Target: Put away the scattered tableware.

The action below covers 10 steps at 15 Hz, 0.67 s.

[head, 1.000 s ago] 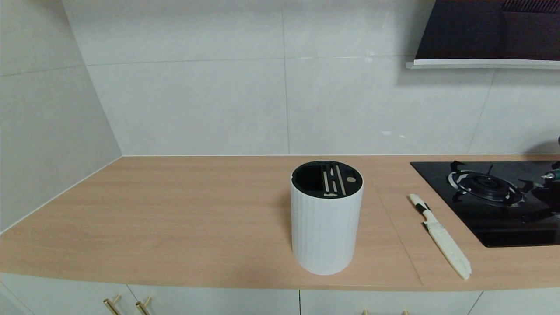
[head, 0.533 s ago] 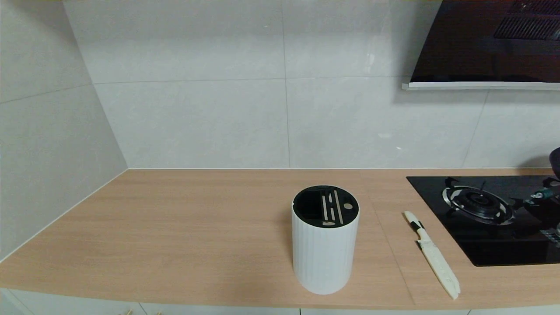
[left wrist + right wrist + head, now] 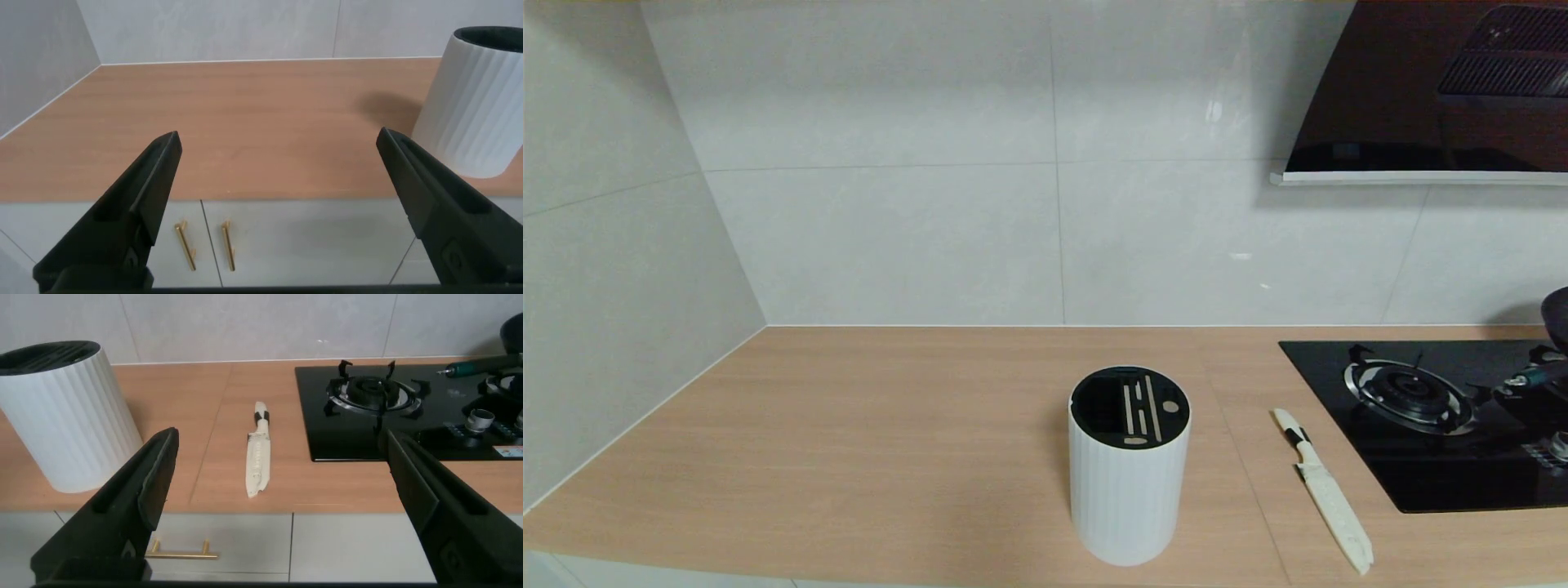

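Wooden countertop (image 3: 890, 457), knife (image 3: 258, 455) flat on it ahead of the spread-apart right end effector (image 3: 279, 439)

One white ribbed holder (image 3: 1129, 490), one knife (image 3: 1323, 488) right of the holder, one black hob (image 3: 1421, 482) farther right, one range hood (image 3: 1421, 90) above-right, two brass cabinet handles (image 3: 186, 245) below-left of it.

Ribbed matt white holder (image 3: 1128, 490) on wood-grain counter (image 3: 890, 441); glossy black hob (image 3: 1429, 441).

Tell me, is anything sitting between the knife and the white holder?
No, nothing visible. The knife lies flat on the counter to the right of the white holder, with only bare wood between them.
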Available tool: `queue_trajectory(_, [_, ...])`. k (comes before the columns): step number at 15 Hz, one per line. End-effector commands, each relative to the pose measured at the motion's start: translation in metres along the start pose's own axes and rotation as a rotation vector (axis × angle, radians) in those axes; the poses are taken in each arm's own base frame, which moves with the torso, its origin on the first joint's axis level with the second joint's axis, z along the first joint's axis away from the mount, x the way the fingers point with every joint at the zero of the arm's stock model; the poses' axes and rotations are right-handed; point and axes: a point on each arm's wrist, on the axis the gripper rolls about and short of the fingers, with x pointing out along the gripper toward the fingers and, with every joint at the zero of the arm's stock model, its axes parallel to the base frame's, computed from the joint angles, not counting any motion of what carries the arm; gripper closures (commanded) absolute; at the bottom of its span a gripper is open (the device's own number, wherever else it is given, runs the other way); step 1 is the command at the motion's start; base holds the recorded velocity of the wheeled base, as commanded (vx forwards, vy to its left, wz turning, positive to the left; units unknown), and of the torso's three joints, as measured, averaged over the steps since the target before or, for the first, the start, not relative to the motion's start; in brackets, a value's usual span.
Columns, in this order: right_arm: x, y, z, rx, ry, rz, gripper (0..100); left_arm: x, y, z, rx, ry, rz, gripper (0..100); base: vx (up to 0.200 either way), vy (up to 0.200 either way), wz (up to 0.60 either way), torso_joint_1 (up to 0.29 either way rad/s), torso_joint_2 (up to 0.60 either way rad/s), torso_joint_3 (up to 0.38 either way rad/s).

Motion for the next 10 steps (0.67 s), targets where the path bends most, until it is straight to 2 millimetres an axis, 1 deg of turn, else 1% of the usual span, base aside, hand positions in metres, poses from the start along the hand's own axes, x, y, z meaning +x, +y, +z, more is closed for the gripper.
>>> queue_trajectory(1, [0.000,0.000,0.000,0.000,0.001,0.002,0,0.000,0.000,0.000,-0.001,0.002,0.000,0,0.000,0.000,0.00,0.000,0.00,0.000])
queue_trajectory(5, [0.000,0.000,0.000,-0.004,0.001,0.002,0,0.000,0.000,0.000,0.000,0.000,0.000,0,0.000,0.000,0.00,0.000,0.00,0.000])
queue_trajectory(7, [0.000,0.000,0.002,-0.033,-0.014,0.002,0,0.000,0.000,0.000,0.000,0.002,0.000,0,0.000,0.000,0.00,0.000,0.00,0.000])
queue_trajectory(8, [-0.007,0.001,0.034,-0.031,-0.086,0.025,0,0.000,0.000,0.000,0.000,0.002,0.000,0,0.000,0.000,0.00,0.000,0.00,0.000])
queue_trajectory(9, [-0.006,0.001,0.043,-0.031,-0.068,0.042,0,0.000,0.000,0.000,0.000,0.002,0.000,0,0.000,0.000,0.00,0.000,0.00,0.000])
queue_trajectory(10, [0.005,0.001,0.057,-0.036,0.025,0.074,0,0.000,0.000,0.000,0.000,0.002,0.000,0,0.000,0.000,0.00,0.000,0.00,0.000])
